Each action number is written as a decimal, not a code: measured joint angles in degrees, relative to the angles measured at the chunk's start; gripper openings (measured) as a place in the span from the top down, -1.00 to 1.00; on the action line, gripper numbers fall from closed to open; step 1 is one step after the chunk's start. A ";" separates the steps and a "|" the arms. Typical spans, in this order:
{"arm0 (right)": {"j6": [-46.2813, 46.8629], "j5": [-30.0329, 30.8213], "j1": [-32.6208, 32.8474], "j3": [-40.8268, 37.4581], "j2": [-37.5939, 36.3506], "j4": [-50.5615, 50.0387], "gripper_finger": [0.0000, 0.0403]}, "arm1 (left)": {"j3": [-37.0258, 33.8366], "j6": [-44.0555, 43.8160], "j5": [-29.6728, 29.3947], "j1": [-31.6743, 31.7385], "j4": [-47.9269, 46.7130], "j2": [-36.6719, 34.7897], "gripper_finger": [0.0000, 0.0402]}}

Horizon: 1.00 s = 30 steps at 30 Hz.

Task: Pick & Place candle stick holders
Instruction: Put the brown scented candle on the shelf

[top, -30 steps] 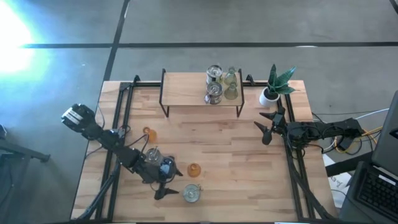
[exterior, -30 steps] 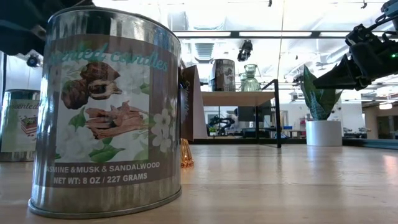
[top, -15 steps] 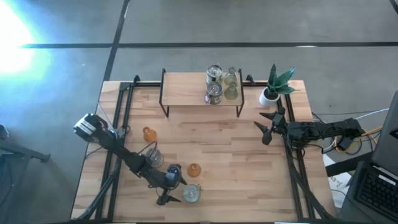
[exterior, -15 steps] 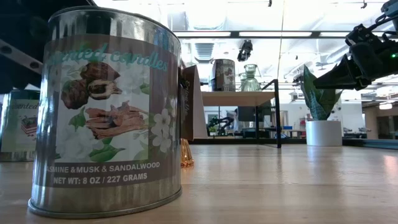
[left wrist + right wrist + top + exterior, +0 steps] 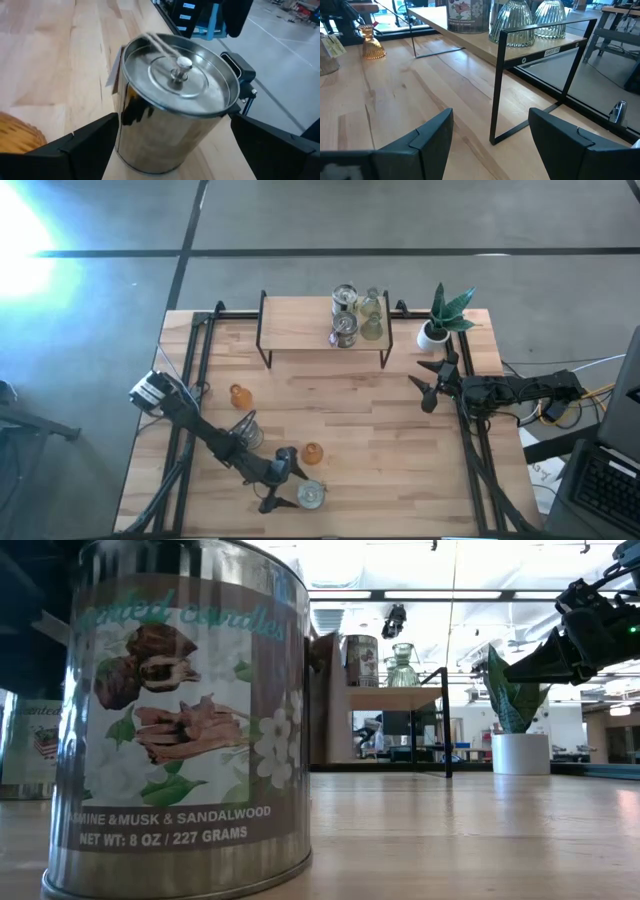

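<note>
High view: the left gripper (image 5: 275,488) sits low at the table's (image 5: 400,480) near edge, its two fingers spread apart with the silver candle tin (image 5: 311,496) just beside them; the left wrist view shows that tin (image 5: 175,120) standing upright, lidded, between the parted fingers (image 5: 75,142), though contact cannot be told. Near the tin stand two orange holders (image 5: 312,452) (image 5: 238,395) and a second silver candle tin on the tabletop. Far from the tin, on the raised wooden shelf (image 5: 295,325), stand two more tins (image 5: 343,315) and pale green holders (image 5: 372,315). Beyond the shelf's end, the right gripper (image 5: 432,380) hovers with fingers wide apart beside the potted plant (image 5: 440,320).
</note>
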 joint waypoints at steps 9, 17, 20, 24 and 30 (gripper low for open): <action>-0.01 -0.01 0.00 0.00 -0.02 0.00 -0.25 | 0.52 3.48 -2.99 0.00 -0.23 0.17 -0.94; 0.00 0.00 0.00 0.00 -0.02 0.00 -0.25 | 3.03 3.83 -1.82 0.11 0.18 3.54 -0.94; 0.00 -0.01 0.00 0.00 -0.02 0.00 -0.25 | 4.20 5.38 -1.76 0.13 1.33 4.43 -0.94; -0.02 -0.02 0.02 0.00 -0.02 -0.02 -0.25 | 5.75 6.48 -1.86 0.59 1.81 6.15 -0.94; -0.02 -0.01 0.02 0.00 -0.07 0.01 -0.25 | 8.95 6.09 -1.58 1.46 3.29 10.47 -0.94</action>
